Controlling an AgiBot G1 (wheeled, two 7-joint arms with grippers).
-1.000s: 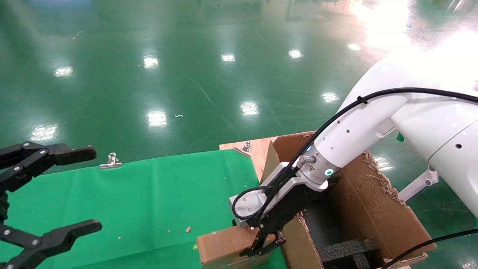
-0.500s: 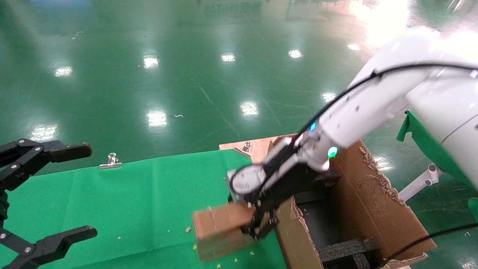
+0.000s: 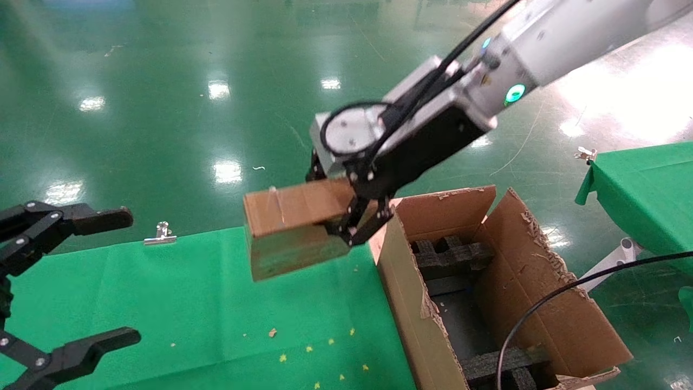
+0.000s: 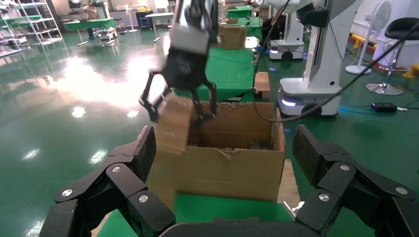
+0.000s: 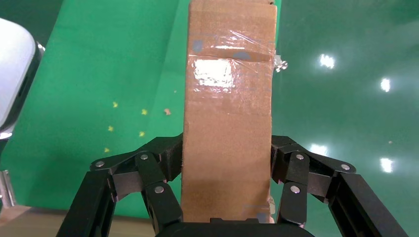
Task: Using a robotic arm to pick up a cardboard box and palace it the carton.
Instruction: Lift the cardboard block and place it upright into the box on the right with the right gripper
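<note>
The white jointed robotic arm [image 3: 547, 38] with its glowing teal ring reaches in from the right, and its black multi-link right hand [image 3: 354, 214] is clamped on the small brown flat cardboard box [image 3: 292, 227], fingers pressed against the box's two long side faces. In the right wrist view the box [image 5: 228, 113] fills the gap between the fingers [image 5: 158, 170], its far end sticking well out past the fingertips, with clear tape strips across the top face. The box hangs in the air, tilted, well above the green-cloth-covered desk [image 3: 189, 303], clear of the cloth on every side. Its gripped end lies just beside the far-left corner of the large brown corrugated carton [image 3: 547, 303], above the level of that carton's upright flaps; most of the box still overhangs the desk rather than the carton mouth. The carton stands open at the desk's right edge, its flap rims torn and ragged, with black foam blocks [image 3: 452, 254] crossing inside and dark gaps between them. The all-black left hand [image 3: 70, 281] sits at the desk's left edge, fingers spread wide with nothing between them, well apart from the box. Small yellow and tan scraps [image 3: 314, 352] dot the cloth.
</note>
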